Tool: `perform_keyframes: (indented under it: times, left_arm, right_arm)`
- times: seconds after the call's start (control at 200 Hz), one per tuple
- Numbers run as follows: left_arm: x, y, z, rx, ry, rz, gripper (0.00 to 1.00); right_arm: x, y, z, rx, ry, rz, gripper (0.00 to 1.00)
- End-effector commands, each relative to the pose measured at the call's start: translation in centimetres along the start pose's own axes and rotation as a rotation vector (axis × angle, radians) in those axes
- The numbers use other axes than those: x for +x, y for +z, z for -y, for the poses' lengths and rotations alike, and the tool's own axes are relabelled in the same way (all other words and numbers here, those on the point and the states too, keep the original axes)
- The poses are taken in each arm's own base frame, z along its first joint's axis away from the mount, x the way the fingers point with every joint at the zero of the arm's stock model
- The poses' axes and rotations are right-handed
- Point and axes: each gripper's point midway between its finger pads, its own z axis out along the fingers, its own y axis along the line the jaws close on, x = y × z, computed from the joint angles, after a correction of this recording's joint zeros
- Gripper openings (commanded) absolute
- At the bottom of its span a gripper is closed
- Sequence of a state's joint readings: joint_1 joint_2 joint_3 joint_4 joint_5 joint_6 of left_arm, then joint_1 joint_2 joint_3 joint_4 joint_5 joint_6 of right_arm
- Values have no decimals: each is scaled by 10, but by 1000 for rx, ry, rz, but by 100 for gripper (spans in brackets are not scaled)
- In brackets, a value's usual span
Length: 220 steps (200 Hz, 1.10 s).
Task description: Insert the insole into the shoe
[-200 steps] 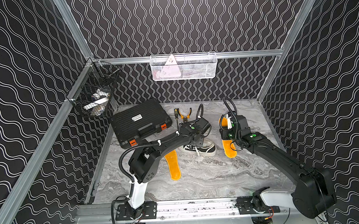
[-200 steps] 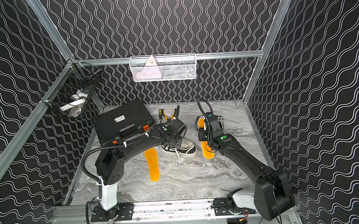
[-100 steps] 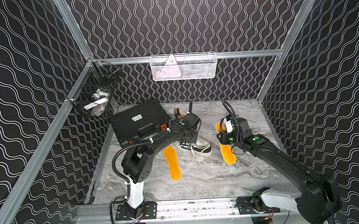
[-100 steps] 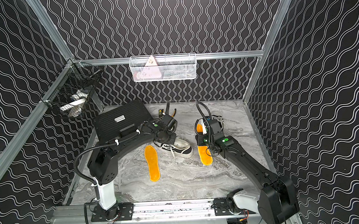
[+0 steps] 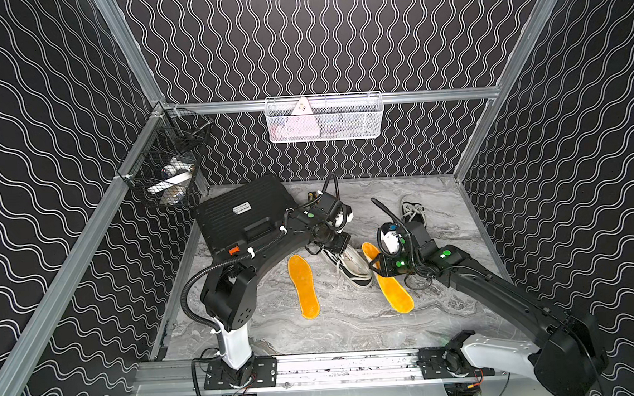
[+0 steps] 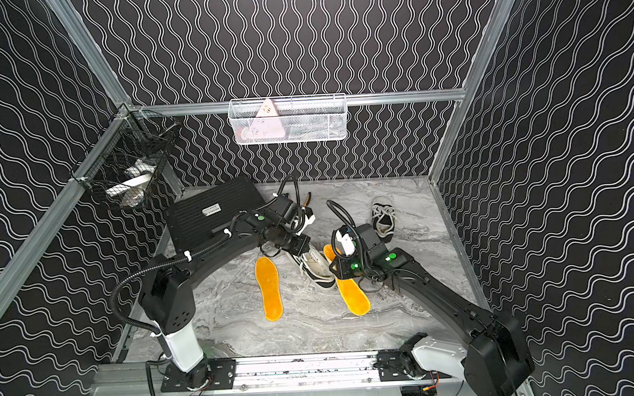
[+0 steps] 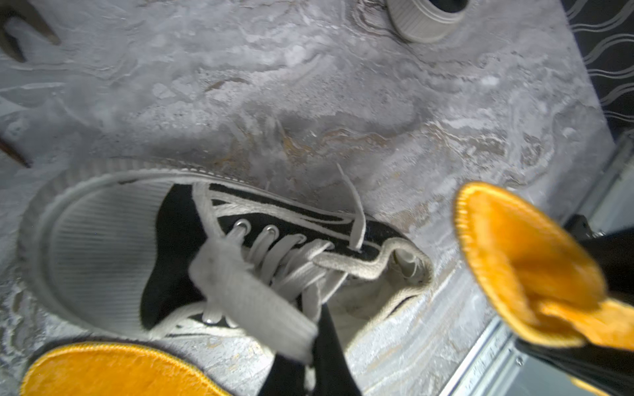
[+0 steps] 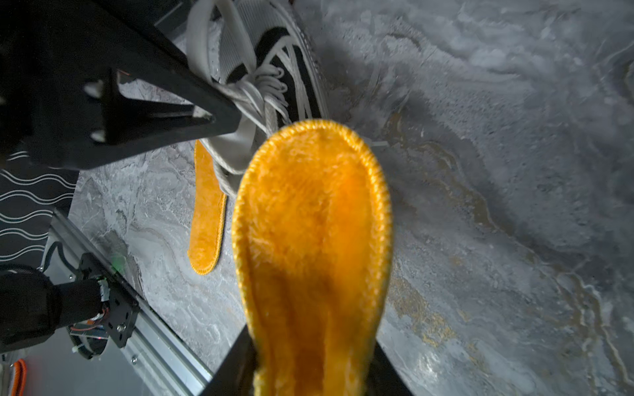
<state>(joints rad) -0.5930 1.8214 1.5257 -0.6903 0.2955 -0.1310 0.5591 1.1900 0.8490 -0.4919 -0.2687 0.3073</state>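
A black canvas shoe [image 5: 350, 266] [image 6: 313, 266] with white laces lies mid-table. My left gripper [image 5: 338, 242] [image 7: 308, 356] is shut on the shoe's pale tongue [image 7: 250, 295], lifting it off the opening. My right gripper [image 5: 380, 266] [image 8: 308, 363] holds one end of a fuzzy orange insole [image 5: 391, 288] [image 8: 312, 240]. That insole slants just right of the shoe, its free end toward the front, and in the left wrist view the insole [image 7: 521, 260] hangs beside the shoe's heel opening.
Another orange insole [image 5: 303, 285] [image 6: 269, 287] lies flat left of the shoe. A second shoe [image 5: 413, 210] sits at the back right. A black tool case [image 5: 242, 214] fills the back left, with pliers [image 6: 308, 199] behind my left arm.
My left gripper has shut on the shoe's tongue, and the shoe has turned its heel more toward the front. My right gripper has carried the insole forward and closer to the shoe.
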Motion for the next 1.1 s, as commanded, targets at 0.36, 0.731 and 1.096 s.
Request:
perform_keyframes:
  times: [0.36,0.731,1.096]
  left_arm:
    - [-9,-14,19,109,71,41,0]
    - [7,-19,43,215,176,-8,0]
    - [16,-14,55,290,229,-50,0]
  right_arm:
    - [28,28,-23,-53,13,-128,39]
    - [9,44,-11,34,12,-104,40]
    - [-9,55,-20,1,-121,-93,48]
